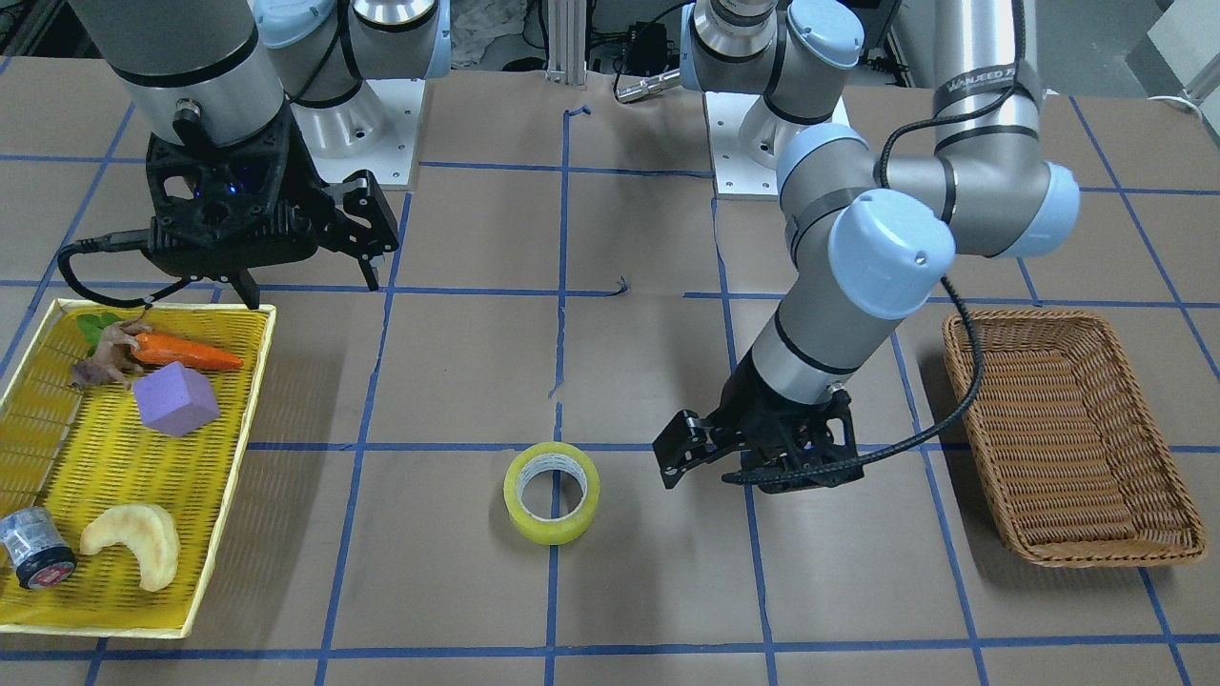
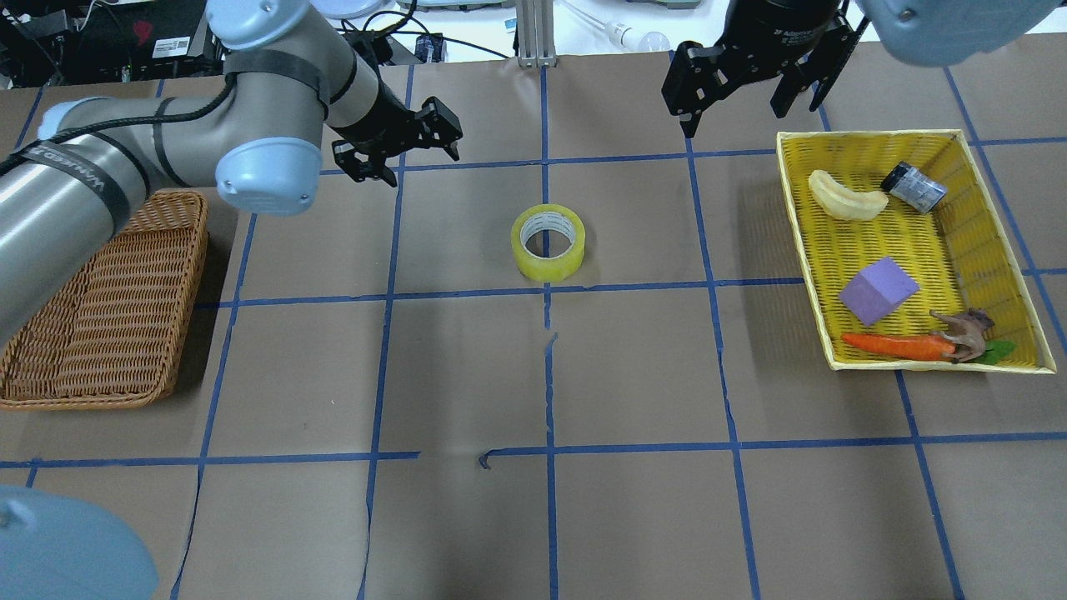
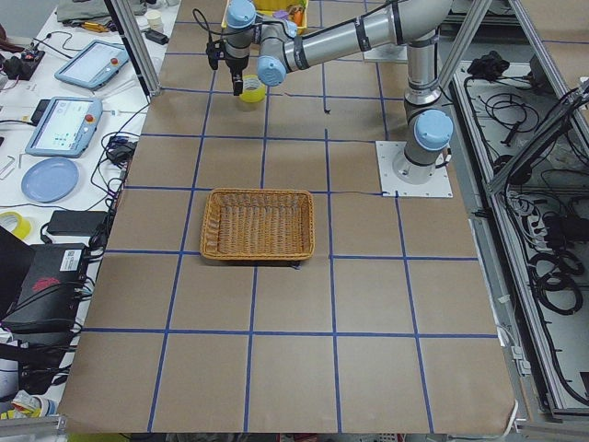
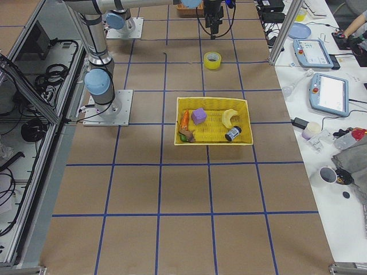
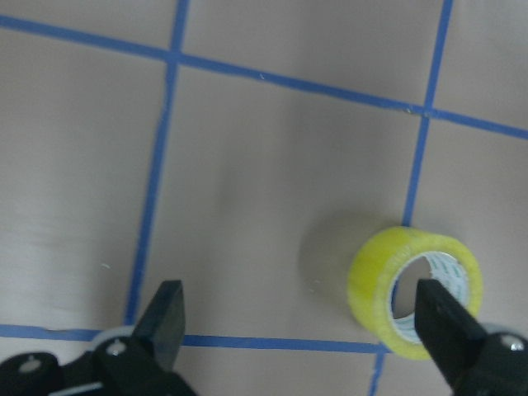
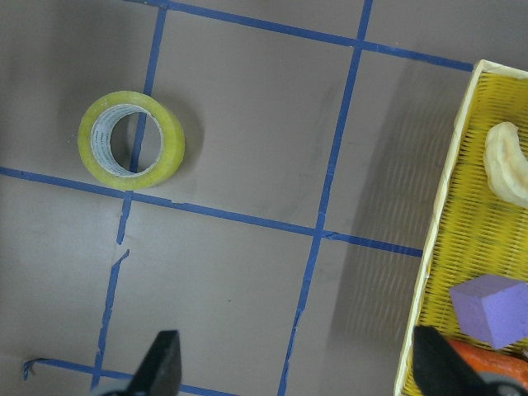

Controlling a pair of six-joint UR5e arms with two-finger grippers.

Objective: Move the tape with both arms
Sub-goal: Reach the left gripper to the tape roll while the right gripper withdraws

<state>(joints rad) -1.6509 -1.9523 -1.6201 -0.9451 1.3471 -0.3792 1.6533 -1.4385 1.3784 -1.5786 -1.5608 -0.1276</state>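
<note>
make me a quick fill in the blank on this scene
The tape lies on the table, held by ____ gripper.
The purple block sits in the ____ tray.
The fingers of the left gripper are ____.
The wicker basket lies on the robot's ____ side.
Missing words: neither; yellow; open; left.

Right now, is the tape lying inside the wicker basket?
No, the tape lies on the brown table near the middle, well apart from the wicker basket.

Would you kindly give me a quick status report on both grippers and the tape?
Left gripper open, empty, beside tape. Right gripper open, empty, near yellow tray. Tape flat on table, untouched. Nothing in the way.
</note>
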